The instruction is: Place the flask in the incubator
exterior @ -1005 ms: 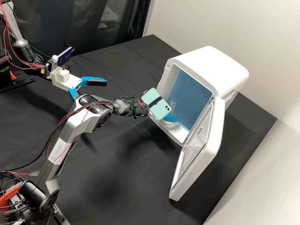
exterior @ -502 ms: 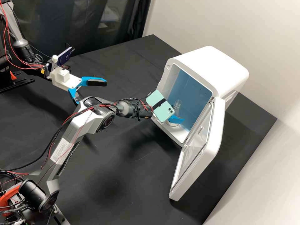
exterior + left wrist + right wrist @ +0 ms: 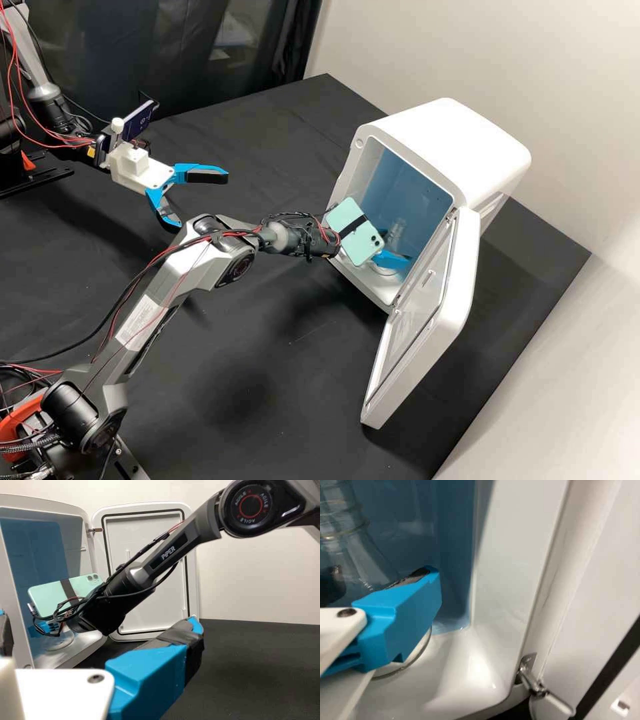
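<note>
Black bench (image 3: 267,373) surface, one unit under inspection. Count: one white incubator (image 3: 460,143), one flask (image 3: 350,540), two arms, two grippers, two phones, one strapped at each wrist.

Nearest, the incubator's single door (image 3: 427,313) hangs fully open toward the near edge on a metal hinge (image 3: 532,680). The right arm rises from the near left corner, elbow bent, with its forearm stretched almost level into the opening. The right gripper (image 3: 389,257) sits low inside the blue-lined chamber, on the hinge side, its fingers closed against the clear glass flask. The flask's base is at the white chamber floor; whether it rests there fully cannot be told.

Obstruction: from above, the mint-green phone (image 3: 357,230) and wrist cover most of the flask.

Farther back, the left gripper (image 3: 200,199) hangs above the bench, well apart from the incubator, its fingers spread wide and holding nothing. A dark blue phone (image 3: 137,120) sits on its wrist.

Beyond are a black curtain (image 3: 200,47) and a pale wall (image 3: 500,60).
</note>
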Available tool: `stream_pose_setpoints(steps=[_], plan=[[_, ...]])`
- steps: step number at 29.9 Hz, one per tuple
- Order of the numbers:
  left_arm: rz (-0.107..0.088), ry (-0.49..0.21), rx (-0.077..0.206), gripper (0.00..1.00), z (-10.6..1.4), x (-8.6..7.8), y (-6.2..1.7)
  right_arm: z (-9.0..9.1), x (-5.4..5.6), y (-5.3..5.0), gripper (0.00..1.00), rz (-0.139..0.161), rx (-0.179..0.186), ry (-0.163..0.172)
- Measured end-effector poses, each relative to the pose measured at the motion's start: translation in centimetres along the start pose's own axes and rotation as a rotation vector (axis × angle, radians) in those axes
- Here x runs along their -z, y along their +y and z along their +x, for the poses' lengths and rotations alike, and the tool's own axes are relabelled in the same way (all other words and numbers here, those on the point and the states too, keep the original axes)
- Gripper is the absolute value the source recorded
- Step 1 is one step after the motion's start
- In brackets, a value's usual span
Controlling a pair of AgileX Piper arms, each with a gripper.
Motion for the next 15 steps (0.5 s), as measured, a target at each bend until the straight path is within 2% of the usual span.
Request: stream_pose_setpoints(steps=[11,12,15], plan=[[0.000,0.000,0.000,1.00,0.00,0.00,0.00,0.29,0.03,0.01,0.00,0.003,-0.010,-0.002],[0.000,0.000,0.000,1.00,0.00,0.00,0.00,0.29,0.03,0.01,1.00,0.003,-0.010,-0.002],[0.000,0.000,0.000,1.00,0.00,0.00,0.00,0.29,0.03,0.01,1.00,0.003,-0.010,-0.002]])
